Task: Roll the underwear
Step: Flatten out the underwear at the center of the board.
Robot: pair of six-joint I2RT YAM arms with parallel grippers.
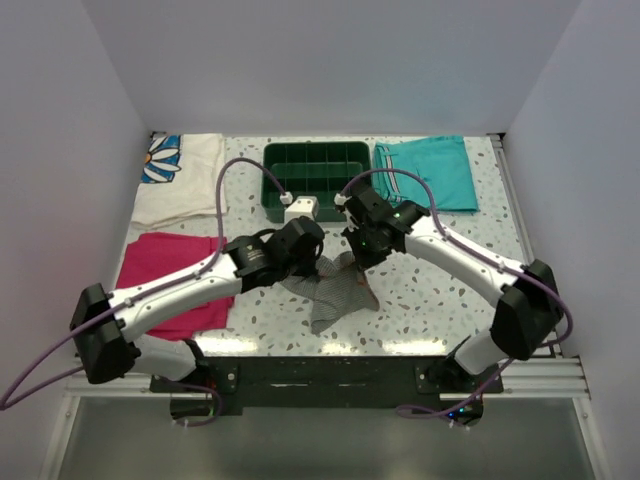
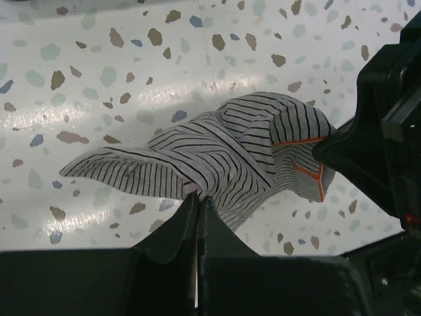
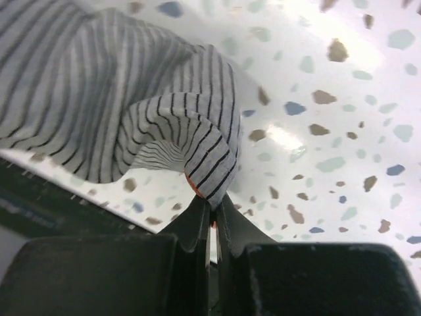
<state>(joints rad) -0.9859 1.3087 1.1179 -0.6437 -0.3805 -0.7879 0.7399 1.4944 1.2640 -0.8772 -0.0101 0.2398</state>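
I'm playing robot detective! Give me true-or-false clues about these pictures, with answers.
1. The left gripper and the right gripper both pinch the underwear. True.
2. The underwear is spread out flat. False: it is bunched up.
3. The teal shorts lie right of the green tray, seen from above. True.
4. The underwear sits inside the green tray. False: it is on the table, nearer the arms.
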